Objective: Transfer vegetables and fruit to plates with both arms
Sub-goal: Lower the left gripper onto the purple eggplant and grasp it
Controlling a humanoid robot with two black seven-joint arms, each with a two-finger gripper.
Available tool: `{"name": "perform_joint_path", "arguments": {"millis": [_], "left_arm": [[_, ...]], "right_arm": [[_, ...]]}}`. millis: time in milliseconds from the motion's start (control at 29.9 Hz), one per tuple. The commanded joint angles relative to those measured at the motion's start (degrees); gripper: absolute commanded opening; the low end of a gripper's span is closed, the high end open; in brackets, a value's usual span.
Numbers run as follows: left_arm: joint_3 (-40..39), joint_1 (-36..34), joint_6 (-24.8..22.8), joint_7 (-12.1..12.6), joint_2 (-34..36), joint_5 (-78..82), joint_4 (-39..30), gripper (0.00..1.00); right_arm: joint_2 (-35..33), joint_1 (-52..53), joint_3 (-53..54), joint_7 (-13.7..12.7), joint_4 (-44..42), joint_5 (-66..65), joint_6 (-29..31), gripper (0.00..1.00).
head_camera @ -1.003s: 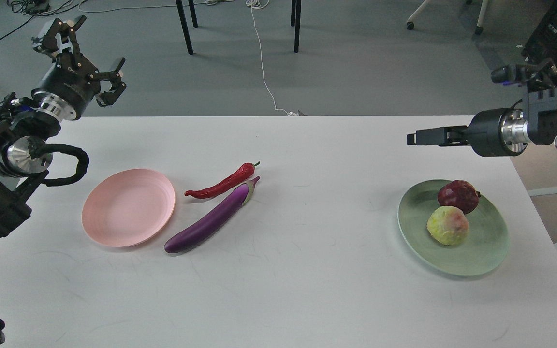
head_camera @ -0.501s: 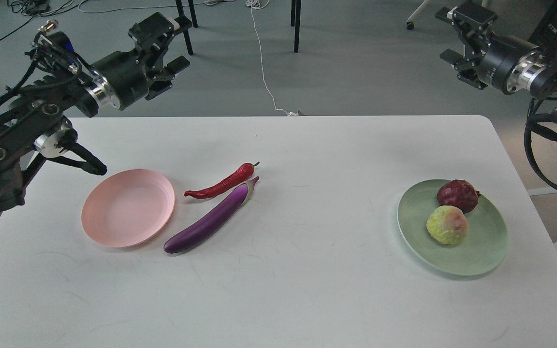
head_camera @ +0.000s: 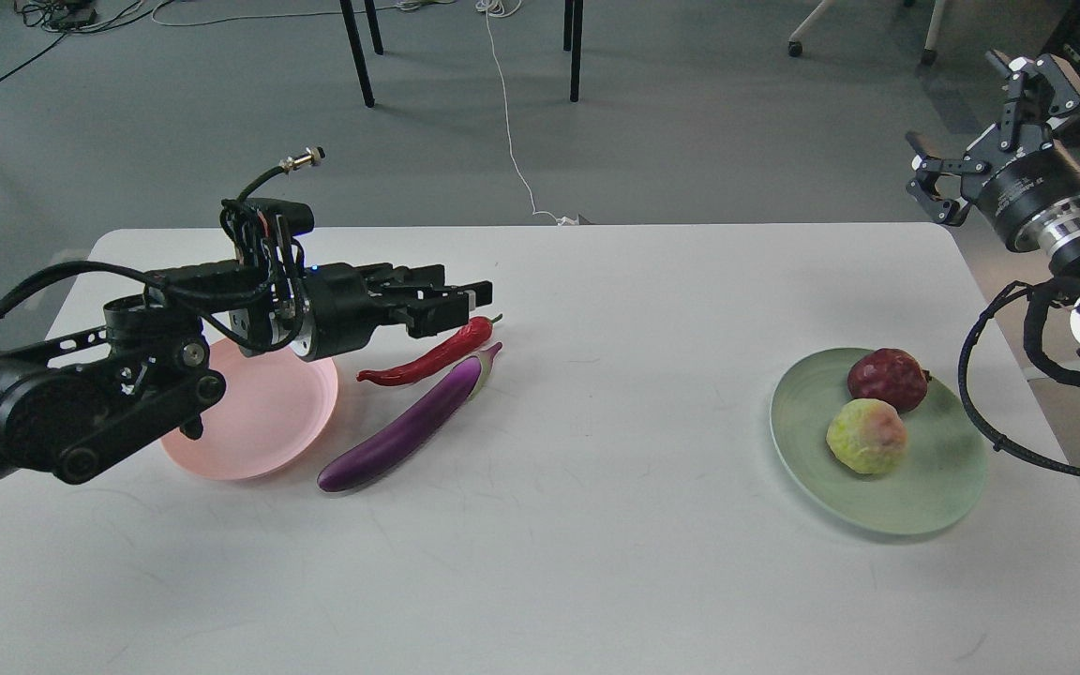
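Observation:
A red chili (head_camera: 427, 358) and a purple eggplant (head_camera: 404, 427) lie side by side on the white table, just right of the pink plate (head_camera: 259, 431). My left arm reaches low over the pink plate. My left gripper (head_camera: 467, 305) points right, just above the chili's stem end; its fingers look slightly apart and hold nothing. The pale green plate (head_camera: 924, 497) at the right holds the dark red fruit (head_camera: 887, 380) and the bumpy yellow-green fruit (head_camera: 866, 436). My right gripper (head_camera: 976, 127) is open and empty, raised beyond the table's far right corner.
The white table (head_camera: 596, 562) has rounded far corners and a right edge close to the green plate. Black chair legs (head_camera: 357, 52) and a white cable (head_camera: 507, 122) are on the grey floor behind the table.
My left arm swung down and right from beyond the table's far left edge to just above the chili. My right gripper moved right and higher. Vegetables, fruit and plates have not moved.

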Motion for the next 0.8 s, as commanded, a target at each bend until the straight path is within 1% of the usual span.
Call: {"name": "perform_joint_path", "arguments": {"millis": [0, 134, 267, 401, 434, 501, 568, 635, 668, 702, 769], "left_arm": [[1.77, 0.67, 1.61, 0.44, 0.20, 13.68, 0.10, 0.72], [4.67, 2.60, 3.28, 0.79, 0.11, 21.34, 0.19, 0.67], [6.87, 4.18, 3.46, 0.79, -1.03, 22.23, 3.34, 0.64], [7.05, 5.77, 3.55, 0.79, -1.73, 22.06, 4.93, 0.61], [7.05, 5.94, 3.55, 0.79, -1.74, 21.79, 4.93, 0.58], [7.05, 6.12, 3.46, 0.79, -1.82, 21.79, 4.93, 0.49], [7.05, 6.12, 3.46, 0.70, -1.82, 21.79, 4.93, 0.42], [7.05, 6.12, 3.38, 0.53, -1.65, 21.79, 4.85, 0.30], [6.96, 6.03, 3.46, 0.44, -1.39, 21.79, 4.67, 0.26], [6.79, 6.03, 3.46, 0.44, -1.04, 21.62, 4.50, 0.24], [5.73, 5.86, 3.72, 0.00, -0.68, 20.31, 3.88, 0.23]], "right_arm": [[-0.07, -3.53, 2.21, 0.72, -0.23, 0.20, 0.63, 0.98], [-0.69, -6.17, 2.39, 0.81, -0.84, 0.20, 0.63, 0.98], [-1.04, -6.53, 2.74, 0.81, -2.95, 0.29, 0.63, 0.98], [-0.87, -6.53, 3.18, 0.81, -3.48, 0.29, 0.63, 0.98], [-0.69, -6.53, 3.53, 0.81, -3.57, 0.29, 0.63, 0.98], [-0.34, -6.53, 3.97, 0.81, -3.57, 0.29, 0.63, 0.98], [-0.25, -6.53, 4.14, 0.81, -3.57, 0.29, 0.63, 0.98], [-0.25, -6.53, 4.41, 0.81, -3.57, 0.29, 0.63, 0.98], [-0.25, -6.53, 4.58, 0.81, -3.57, 0.29, 0.63, 0.98], [-0.25, -6.53, 4.67, 0.81, -3.57, 0.29, 0.63, 0.98], [-0.25, -6.53, 4.76, 0.81, -3.57, 0.29, 0.63, 0.98]]}}
